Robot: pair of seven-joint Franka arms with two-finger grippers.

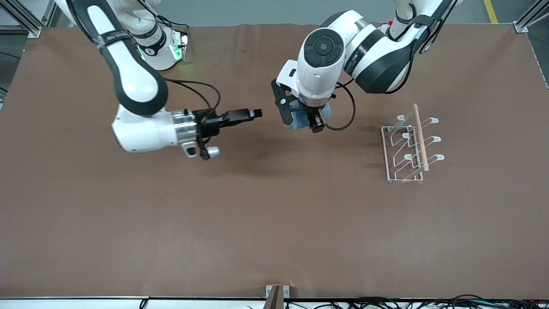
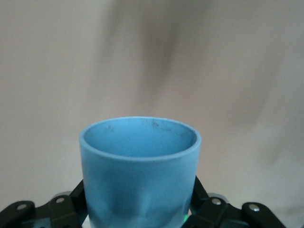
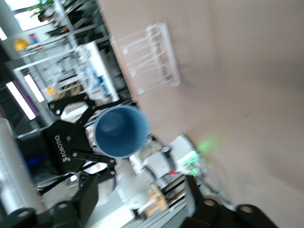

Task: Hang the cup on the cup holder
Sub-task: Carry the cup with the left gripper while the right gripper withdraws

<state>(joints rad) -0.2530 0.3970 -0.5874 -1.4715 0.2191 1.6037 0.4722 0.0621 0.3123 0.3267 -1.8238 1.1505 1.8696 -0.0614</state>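
Front view:
Cup [image 1: 327, 112]: light blue, held up in the air over the brown table [image 1: 274, 223], mostly hidden under the left arm's wrist.
Left gripper [image 1: 305, 121]: points down over the middle of the table, fingers pinching the cup from two sides.
Cup holder [image 1: 409, 143]: white wire rack with a wooden rod [image 1: 420, 137] along its top, standing on the table toward the left arm's end, well apart from the cup; its prongs carry nothing.
Right gripper [image 1: 254, 113]: reaches sideways over the table toward the left gripper, apart from it, holding nothing; its fingers are spread.

Left wrist view:
Cup [image 2: 140, 173]: fills the lower middle, open mouth in view, inside bare.
Left gripper [image 2: 140, 209]: black fingers [image 2: 205, 206] pressed against the cup's wall on both sides.

Right wrist view:
Cup [image 3: 119, 131]: seen mouth-on, round rim whole, clamped in the left gripper [image 3: 102, 137].
Cup holder [image 3: 147, 59]: blurred, on the table past the cup.
Right gripper [image 3: 137, 209]: only its dark fingers show at the edge of the view, nothing between them.
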